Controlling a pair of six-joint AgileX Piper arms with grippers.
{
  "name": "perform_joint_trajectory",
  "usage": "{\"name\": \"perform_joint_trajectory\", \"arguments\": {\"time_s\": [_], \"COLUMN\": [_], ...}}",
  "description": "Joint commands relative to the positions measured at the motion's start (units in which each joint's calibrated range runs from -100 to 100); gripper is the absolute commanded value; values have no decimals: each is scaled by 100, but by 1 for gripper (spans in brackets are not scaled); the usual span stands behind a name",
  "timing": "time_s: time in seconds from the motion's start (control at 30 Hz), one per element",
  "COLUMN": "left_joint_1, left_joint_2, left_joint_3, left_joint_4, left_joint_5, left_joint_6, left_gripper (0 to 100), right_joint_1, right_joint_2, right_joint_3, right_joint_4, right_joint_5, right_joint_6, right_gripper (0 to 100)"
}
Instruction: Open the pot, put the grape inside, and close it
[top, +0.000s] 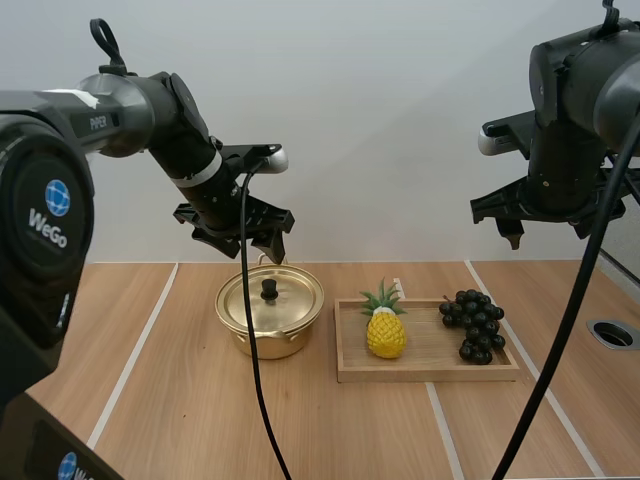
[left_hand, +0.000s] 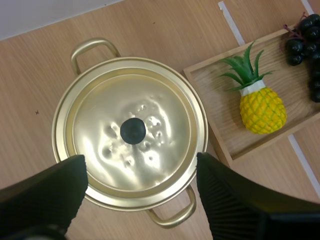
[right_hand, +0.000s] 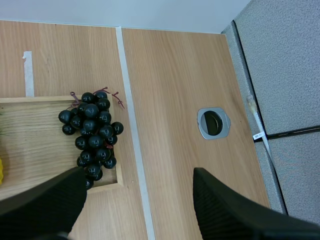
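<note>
Lid on: a gold pot (top: 270, 312) sits near the middle of the wooden counter (top: 140, 400), its lid (left_hand: 132, 132) in place and the black knob (left_hand: 133, 131) at the lid's centre. The left arm (top: 150, 110) hangs above the pot. The left jaws are spread wide and hold nothing. Seen from the left wrist, the two black fingers (left_hand: 45, 197) stand to either side of the lid, above it.

Just right of the pot lies a wooden tray (top: 430, 372), with a narrow strip of counter between them. The bunch of dark grapes (top: 473, 325) rests at the tray's right end, along its right edge. A toy pineapple (top: 386, 332) rests toward the tray's left end.

The right arm (top: 580, 90) is held high over the counter's right side. The right jaws are likewise parted and empty, above the counter just past the tray's right edge. A round metal-rimmed hole (right_hand: 214, 123) is set in the counter near its right edge.
</note>
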Motion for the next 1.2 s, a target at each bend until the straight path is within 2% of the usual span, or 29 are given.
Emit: {"name": "perform_joint_trajectory", "arguments": {"time_s": [0.0, 0.13, 0.4, 0.77, 0.87, 1.0, 1.17], "left_joint_1": [-6, -6, -22, -351, -352, -352, -352], "left_joint_2": [106, 321, 948, 1307, 1398, 1460, 1460], "left_joint_3": [12, 12, 12, 12, 12, 12, 12], "left_joint_4": [-119, -119, -150, -80, -4, 471, 498], "left_joint_5": [-468, -783, -656, -800, -868, -1264, -1347], "left_joint_6": [53, 82, 364, 389, 288, 81, 81], "left_gripper": [100, 100, 100, 100, 100, 100, 100], "right_joint_1": [-20, -20, -20, -20, -20, -20, -20], "right_joint_2": [-42, -42, -42, -42, -42, -42, -42], "right_joint_3": [10, 10, 10, 10, 10, 10, 10], "right_joint_4": [-2, -2, -2, -2, -2, -2, -2], "right_joint_5": [13, 13, 13, 13, 13, 13, -18], "right_joint_6": [18, 18, 18, 18, 18, 18, 18], "right_gripper": [100, 100, 100, 100, 100, 100, 100]}}
